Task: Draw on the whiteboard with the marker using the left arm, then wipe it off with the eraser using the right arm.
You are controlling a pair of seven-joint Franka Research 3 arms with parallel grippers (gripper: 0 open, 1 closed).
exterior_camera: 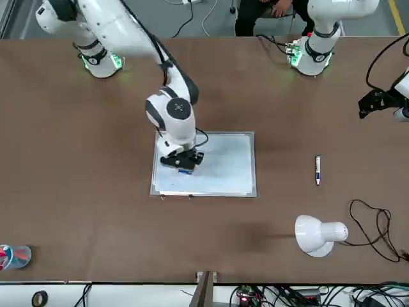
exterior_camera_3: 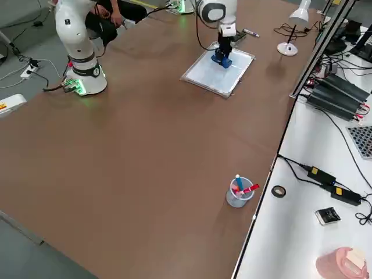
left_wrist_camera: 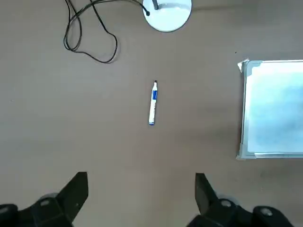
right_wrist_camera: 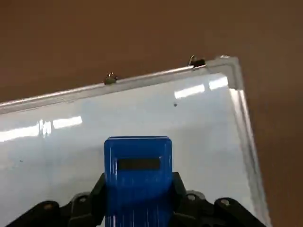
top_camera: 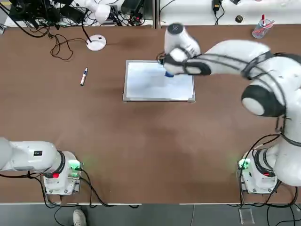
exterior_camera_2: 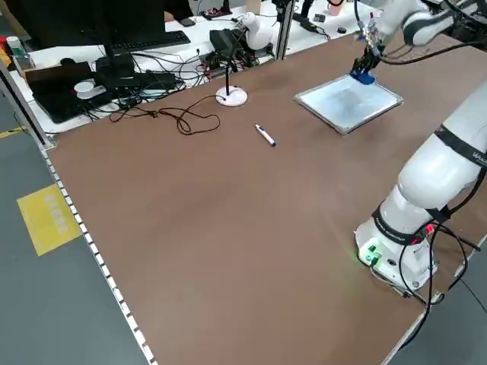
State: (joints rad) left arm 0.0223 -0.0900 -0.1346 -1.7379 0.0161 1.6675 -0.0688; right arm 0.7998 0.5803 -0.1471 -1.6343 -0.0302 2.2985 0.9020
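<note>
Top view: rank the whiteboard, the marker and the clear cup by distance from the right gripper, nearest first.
Right gripper holds the eraser.
1. Whiteboard: directly under it, mid-table.
2. Marker: on the table beyond the board's left edge.
3. Clear cup: far right corner; only slightly farther than the marker.

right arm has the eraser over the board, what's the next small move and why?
Probably sweep the right pincer across the white silver-framed whiteboard, pressing the bright blue eraser block down. It is clamped on the eraser near the board's far edge, and a faint bluish haze covers the rest. The slim white marker lies on the table and the left pincer is parked open.
</note>
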